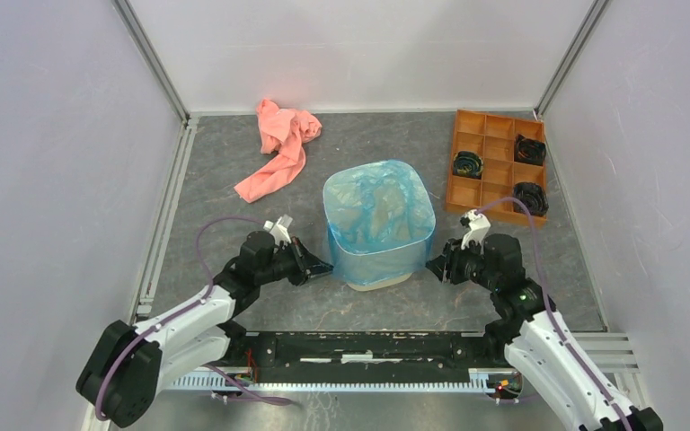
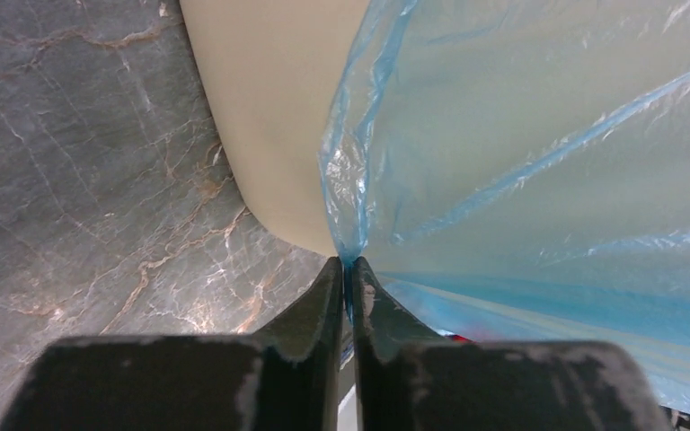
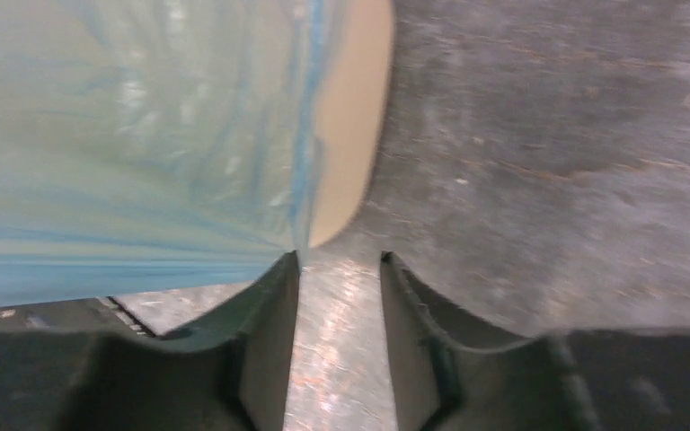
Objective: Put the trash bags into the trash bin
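Starting at the near edge of the counter: both arm bases are bolted there, and both arms are stretched inward toward the middle.

Left gripper is set low against the near-left side of the trash bin. In its wrist view the fingers are seen pressed together, with a pinch of the trash bag caught between the tips, just beside a bare cream stretch of bin wall.

Right gripper is held low at the bin's near-right side. Its fingers are seen apart, with grey counter showing through the gap. One fingertip lies at the bag's lower edge; the view is blurred, so contact cannot be confirmed.

The bin is stood upright at about the middle of the counter. The blue translucent bag is drawn over its rim, sunk into the opening and folded down outside over most of the walls. Only a cream strip at the base is left uncovered on the near side.

Toward the far-left corner a pink cloth is crumpled, well apart from the bin. By the far-right corner an orange compartment tray is placed. Black coiled items are lodged in three separate compartments; their kind cannot be told.
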{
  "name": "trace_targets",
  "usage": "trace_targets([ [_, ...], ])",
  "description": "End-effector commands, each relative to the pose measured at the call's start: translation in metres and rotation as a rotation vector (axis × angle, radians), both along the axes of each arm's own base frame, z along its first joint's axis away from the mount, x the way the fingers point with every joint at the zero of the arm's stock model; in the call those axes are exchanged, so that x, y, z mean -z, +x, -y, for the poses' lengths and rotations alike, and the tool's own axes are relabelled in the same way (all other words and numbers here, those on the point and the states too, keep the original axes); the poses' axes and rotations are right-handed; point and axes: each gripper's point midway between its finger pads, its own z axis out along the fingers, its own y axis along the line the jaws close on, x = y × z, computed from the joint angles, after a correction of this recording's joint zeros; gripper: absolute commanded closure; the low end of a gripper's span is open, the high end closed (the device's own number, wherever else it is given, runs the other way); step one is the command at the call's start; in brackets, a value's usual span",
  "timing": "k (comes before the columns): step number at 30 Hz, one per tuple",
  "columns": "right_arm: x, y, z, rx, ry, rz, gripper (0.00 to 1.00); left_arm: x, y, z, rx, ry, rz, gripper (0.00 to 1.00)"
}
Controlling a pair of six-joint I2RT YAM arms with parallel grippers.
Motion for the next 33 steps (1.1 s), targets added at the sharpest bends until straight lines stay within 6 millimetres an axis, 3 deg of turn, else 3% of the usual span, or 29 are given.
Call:
trace_targets([
  [1,-0.039,0.016,0.037,0.169,-0.156,0.058,0.46,-0.008,0.008,-0.002,-0.006,0.038,0.077,0.79],
  [3,-0.065,0.014,0.060,0.243,-0.239,0.091,0.29,-0.009,0.010,-0.007,-0.018,0.074,0.100,0.69],
  [4,-0.087,0.015,0.068,0.275,-0.260,0.131,0.24,-0.009,0.011,-0.009,-0.023,0.087,0.108,0.65],
  [8,-0.157,0.023,0.077,0.269,-0.326,0.278,0.15,-0.009,0.011,-0.011,-0.019,0.110,0.117,0.54],
  [11,-0.203,0.036,0.044,0.094,-0.284,0.384,0.15,-0.006,0.010,-0.011,-0.008,0.118,0.114,0.42],
  [14,-0.238,0.048,-0.003,-0.106,-0.160,0.407,0.19,-0.004,0.009,-0.011,-0.002,0.128,0.122,0.32],
  [17,-0.255,0.058,-0.041,-0.207,-0.065,0.403,0.23,-0.004,0.008,-0.013,0.002,0.135,0.131,0.27],
  [18,-0.254,0.058,-0.055,-0.237,-0.065,0.391,0.25,-0.005,0.007,-0.014,0.002,0.137,0.138,0.26],
  [20,-0.240,0.053,-0.104,-0.319,-0.152,0.369,0.27,-0.007,0.006,-0.017,0.000,0.145,0.158,0.23],
  [23,-0.214,0.057,-0.134,-0.325,-0.289,0.314,0.39,-0.011,0.007,-0.019,-0.001,0.158,0.186,0.21],
  [29,-0.139,0.093,-0.118,-0.160,-0.633,0.196,0.67,-0.010,0.004,-0.020,0.029,0.182,0.188,0.20],
  [33,-0.107,0.098,-0.136,-0.215,-0.669,0.175,0.70,-0.012,0.005,-0.015,0.050,0.173,0.196,0.19],
])
